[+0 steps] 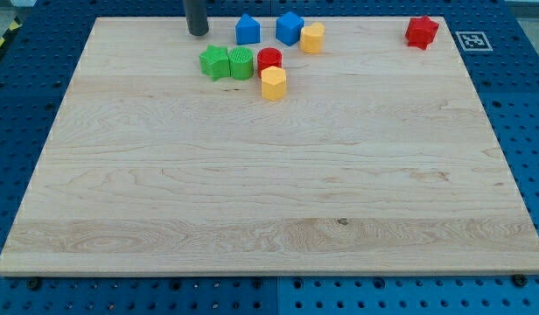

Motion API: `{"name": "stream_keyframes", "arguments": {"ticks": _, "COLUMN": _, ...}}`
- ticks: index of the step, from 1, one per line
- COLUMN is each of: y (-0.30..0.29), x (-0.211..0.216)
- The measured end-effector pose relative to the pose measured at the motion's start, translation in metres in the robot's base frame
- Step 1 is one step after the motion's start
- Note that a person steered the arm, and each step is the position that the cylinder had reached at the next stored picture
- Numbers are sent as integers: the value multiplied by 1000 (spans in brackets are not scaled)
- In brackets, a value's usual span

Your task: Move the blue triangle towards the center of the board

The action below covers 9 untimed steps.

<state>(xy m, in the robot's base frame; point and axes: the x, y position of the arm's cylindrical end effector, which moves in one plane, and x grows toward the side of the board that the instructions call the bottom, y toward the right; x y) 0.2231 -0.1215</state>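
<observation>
The blue triangle-like block sits near the view's top edge of the wooden board, left of centre. My tip rests on the board to the left of it, apart from it by a small gap. A blue cube lies to the right of the triangle, with a yellow block touching its right side. Below these sit a green star-like block, a green block, a red cylinder and a yellow block, clustered together.
A red star-like block sits alone at the board's top right corner. A black-and-white marker tag lies off the board at the right. Blue perforated table surrounds the board.
</observation>
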Motion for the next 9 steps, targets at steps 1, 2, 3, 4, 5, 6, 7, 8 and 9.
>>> {"name": "stream_keyframes", "arguments": {"ticks": 1, "y": 2, "x": -11}}
{"name": "stream_keyframes", "arguments": {"ticks": 2, "y": 33, "x": -29}}
{"name": "stream_keyframes", "arguments": {"ticks": 3, "y": 73, "x": -28}}
{"name": "stream_keyframes", "arguments": {"ticks": 4, "y": 80, "x": -14}}
{"name": "stream_keyframes", "arguments": {"ticks": 5, "y": 58, "x": -6}}
{"name": "stream_keyframes", "arguments": {"ticks": 6, "y": 72, "x": 0}}
{"name": "stream_keyframes", "arguments": {"ticks": 7, "y": 99, "x": 16}}
{"name": "stream_keyframes", "arguments": {"ticks": 8, "y": 108, "x": 18}}
{"name": "stream_keyframes", "arguments": {"ticks": 9, "y": 137, "x": 32}}
